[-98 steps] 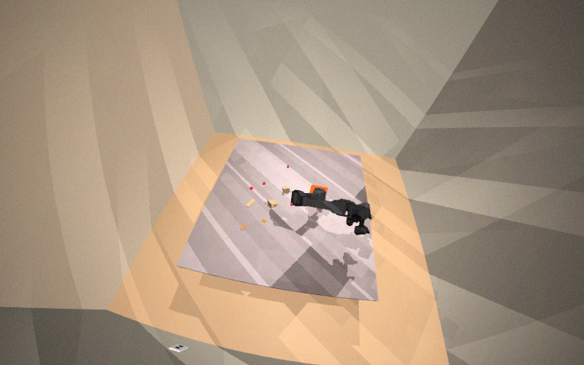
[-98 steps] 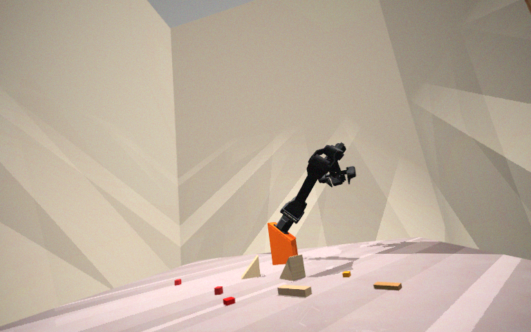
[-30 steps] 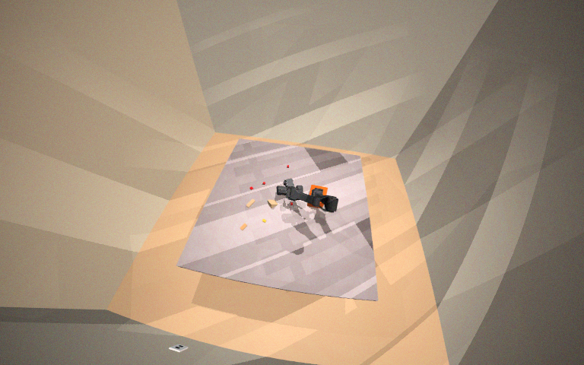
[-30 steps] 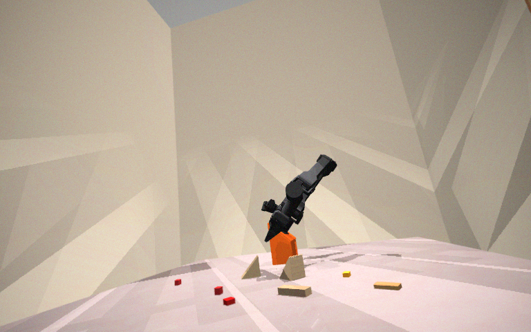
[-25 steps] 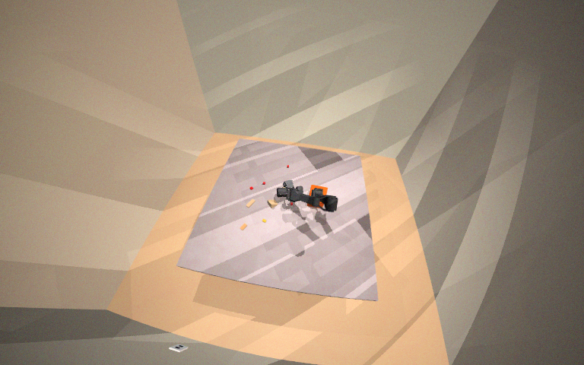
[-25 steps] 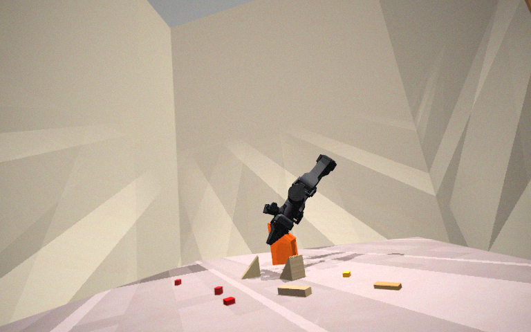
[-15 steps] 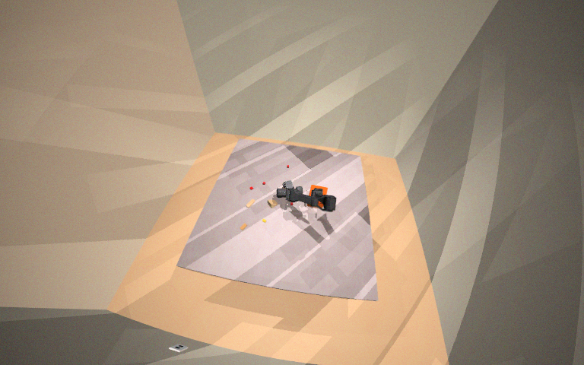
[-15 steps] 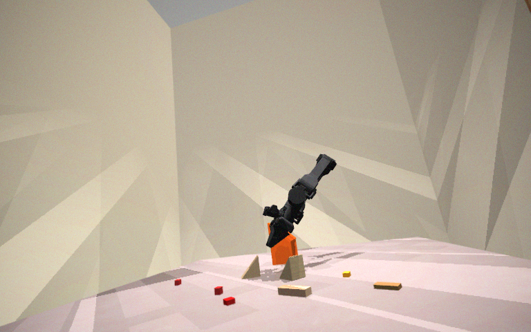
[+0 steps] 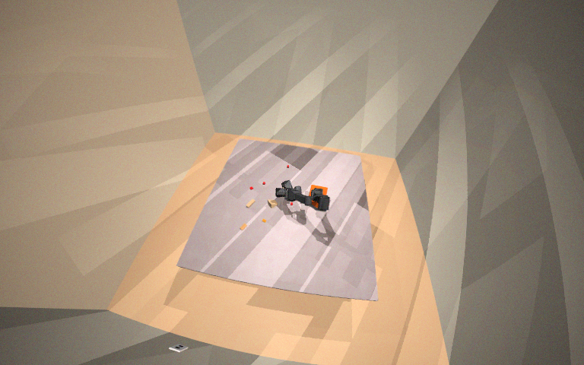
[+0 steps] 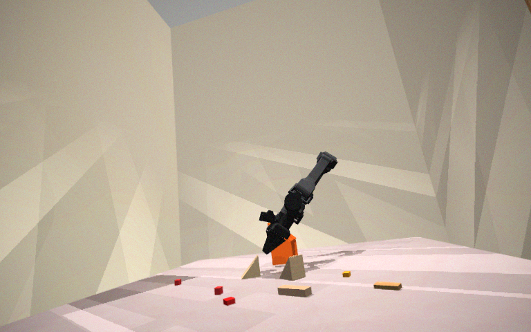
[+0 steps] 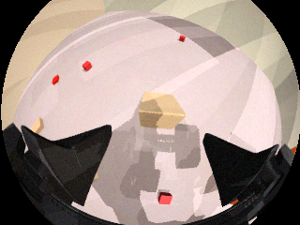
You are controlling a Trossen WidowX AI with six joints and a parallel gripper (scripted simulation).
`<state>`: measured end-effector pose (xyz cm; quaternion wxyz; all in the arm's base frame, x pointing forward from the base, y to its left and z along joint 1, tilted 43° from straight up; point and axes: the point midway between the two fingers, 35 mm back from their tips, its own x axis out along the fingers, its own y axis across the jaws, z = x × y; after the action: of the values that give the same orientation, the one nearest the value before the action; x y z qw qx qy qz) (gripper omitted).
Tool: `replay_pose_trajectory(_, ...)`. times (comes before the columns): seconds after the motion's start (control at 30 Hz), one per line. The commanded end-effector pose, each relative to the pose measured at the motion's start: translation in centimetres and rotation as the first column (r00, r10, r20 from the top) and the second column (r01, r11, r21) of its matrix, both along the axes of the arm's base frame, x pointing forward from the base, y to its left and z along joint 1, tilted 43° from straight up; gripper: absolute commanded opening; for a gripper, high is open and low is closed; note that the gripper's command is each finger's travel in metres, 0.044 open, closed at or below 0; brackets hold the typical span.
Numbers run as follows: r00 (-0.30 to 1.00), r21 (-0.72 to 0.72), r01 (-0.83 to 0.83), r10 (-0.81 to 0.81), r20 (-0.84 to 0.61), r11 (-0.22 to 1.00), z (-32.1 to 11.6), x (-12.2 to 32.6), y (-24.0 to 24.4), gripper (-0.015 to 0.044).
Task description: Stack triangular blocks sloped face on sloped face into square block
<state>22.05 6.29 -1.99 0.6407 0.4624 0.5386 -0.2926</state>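
Observation:
One tan triangular block (image 10: 253, 269) (image 11: 159, 104) stands on the table, its slope falling to the left in the exterior view. In the wrist view it lies just beyond the space between the fingertips. In the top view the arm hides it. A second tan triangular block (image 9: 271, 203) (image 10: 296, 268) stands apart from it, to its right in the exterior view. In the wrist view the left finger hides nearly all of that block. My gripper (image 10: 267, 249) (image 11: 160, 135) is open and empty, pointing down, above table height near the first block. Its gap to the block is hard to judge.
A tan bar (image 9: 250, 203) (image 10: 294, 290), an orange bar (image 9: 243, 226) (image 10: 387, 286) and a yellow cube (image 9: 264, 220) (image 10: 346, 274) lie around the blocks. Several red cubes are scattered about; one red cube (image 9: 291, 204) (image 11: 165, 198) lies near the arm's orange base (image 10: 282, 252).

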Motion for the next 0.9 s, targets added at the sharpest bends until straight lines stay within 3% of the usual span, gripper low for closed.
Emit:
replay_pose_trajectory(0.0,1.000,0.003,-0.005,0.005,-0.004,1.000,-0.8,0.2,0.1,0.0440)
replay_pose_trajectory(0.87,1.000,0.003,-0.005,0.005,-0.004,1.000,-4.9,1.3,0.6,0.0440)
